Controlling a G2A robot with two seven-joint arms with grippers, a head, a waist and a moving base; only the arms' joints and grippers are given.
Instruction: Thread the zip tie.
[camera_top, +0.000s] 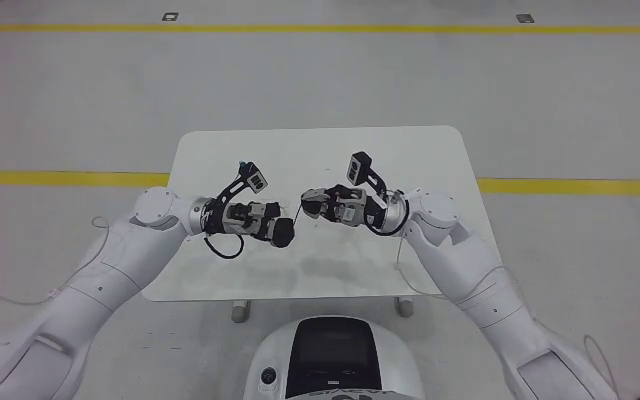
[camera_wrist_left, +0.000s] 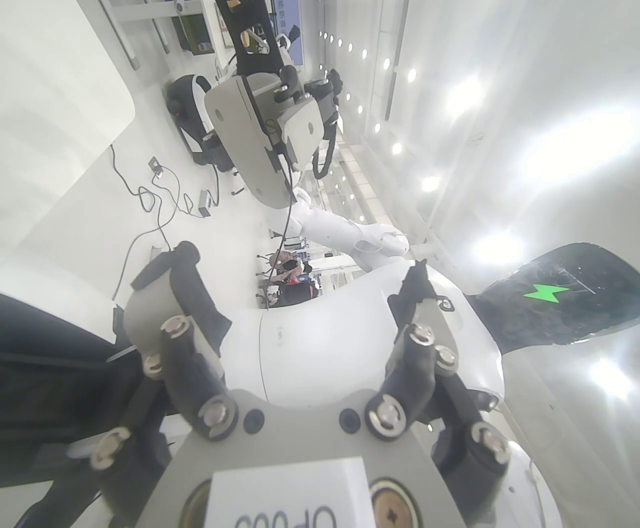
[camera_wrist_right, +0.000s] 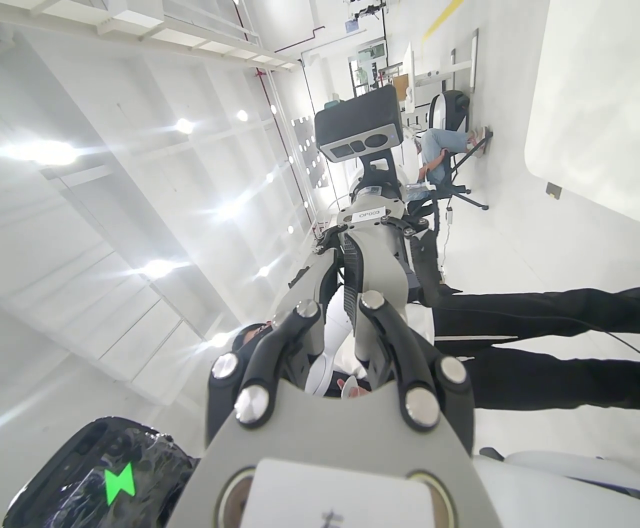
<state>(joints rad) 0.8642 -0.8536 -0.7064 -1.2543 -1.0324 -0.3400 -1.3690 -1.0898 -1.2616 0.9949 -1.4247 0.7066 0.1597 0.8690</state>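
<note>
A thin black zip tie (camera_wrist_left: 284, 210) hangs from my right gripper (camera_wrist_left: 280, 150), which is shut on its upper part. Its free end reaches down between the widely spread fingers (camera_wrist_left: 172, 280) of my left gripper (camera_wrist_left: 295, 280), which is open and touches nothing. In the top view the two grippers face each other above the middle of the white table (camera_top: 400, 160), the left gripper (camera_top: 283, 232) a little nearer the robot and the right gripper (camera_top: 312, 204) just beyond it. The zip tie (camera_top: 298, 212) shows as a fine dark line between them. In the right wrist view, the right gripper's (camera_wrist_right: 340, 240) fingers stand close together.
The white table has rounded corners and bare surface on all sides of the grippers. Its front edge (camera_top: 280, 298) lies close to the robot. Grey floor with yellow lines (camera_top: 80, 178) surrounds it.
</note>
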